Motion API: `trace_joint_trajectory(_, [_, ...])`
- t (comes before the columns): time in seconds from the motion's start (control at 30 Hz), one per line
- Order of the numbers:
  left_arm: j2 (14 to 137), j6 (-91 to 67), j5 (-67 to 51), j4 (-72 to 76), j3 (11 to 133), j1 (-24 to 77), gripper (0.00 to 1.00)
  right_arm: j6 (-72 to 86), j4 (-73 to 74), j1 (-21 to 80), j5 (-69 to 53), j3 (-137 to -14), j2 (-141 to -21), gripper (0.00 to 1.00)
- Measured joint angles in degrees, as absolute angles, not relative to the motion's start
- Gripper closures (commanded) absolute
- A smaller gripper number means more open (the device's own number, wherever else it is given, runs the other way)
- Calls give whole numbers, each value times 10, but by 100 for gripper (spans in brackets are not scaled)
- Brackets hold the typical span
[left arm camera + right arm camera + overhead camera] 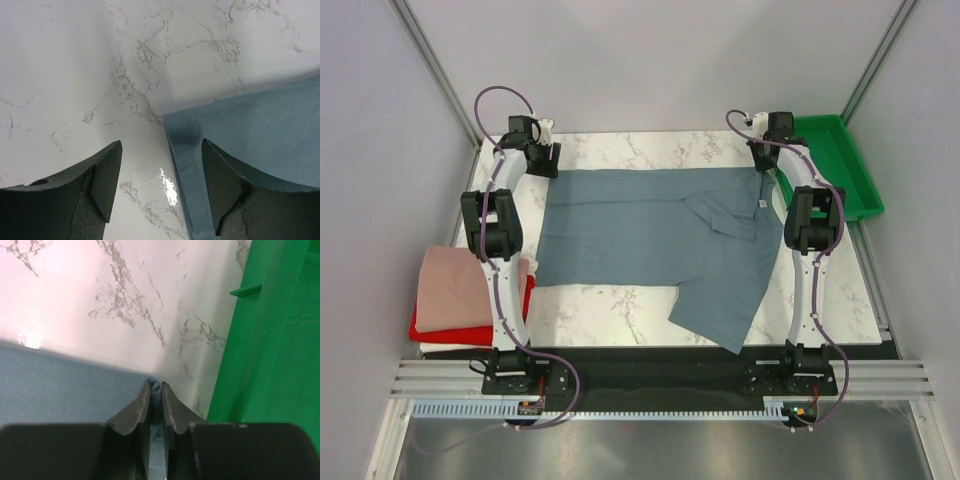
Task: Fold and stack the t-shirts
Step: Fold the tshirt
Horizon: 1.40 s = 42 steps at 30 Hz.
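Observation:
A slate blue-grey t-shirt lies spread on the marble table, partly folded, with a small white neck label near its right edge. My left gripper is at the shirt's far left corner. In the left wrist view it is open, its fingers either side of the hem edge and not closed on it. My right gripper is at the far right corner. In the right wrist view it is shut on a pinch of the blue fabric.
A stack of folded t-shirts sits on the table's near left corner: pale pink on top, red under it, and white at the bottom. A green plastic tray stands at the far right, close beside my right gripper.

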<state>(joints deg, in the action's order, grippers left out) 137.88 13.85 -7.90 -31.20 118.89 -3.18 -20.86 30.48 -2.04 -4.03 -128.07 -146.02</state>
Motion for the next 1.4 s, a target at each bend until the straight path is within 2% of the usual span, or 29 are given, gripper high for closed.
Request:
trace_joint_trajectory(0.17, [1386,138,-82,-312,1194,-32,29,-208,304,-23,-40,-1281,-1460,86])
trace_joint_trajectory(0.87, [1424,129,-107,-343,1270,-31,47,-212,296,-22,-42,-1260,-1449,85])
trace_joint_trajectory(1.4, [1449,129,-103,-394,1294,-22,50,-211,296,-22,-47,-1260,-1449,86])
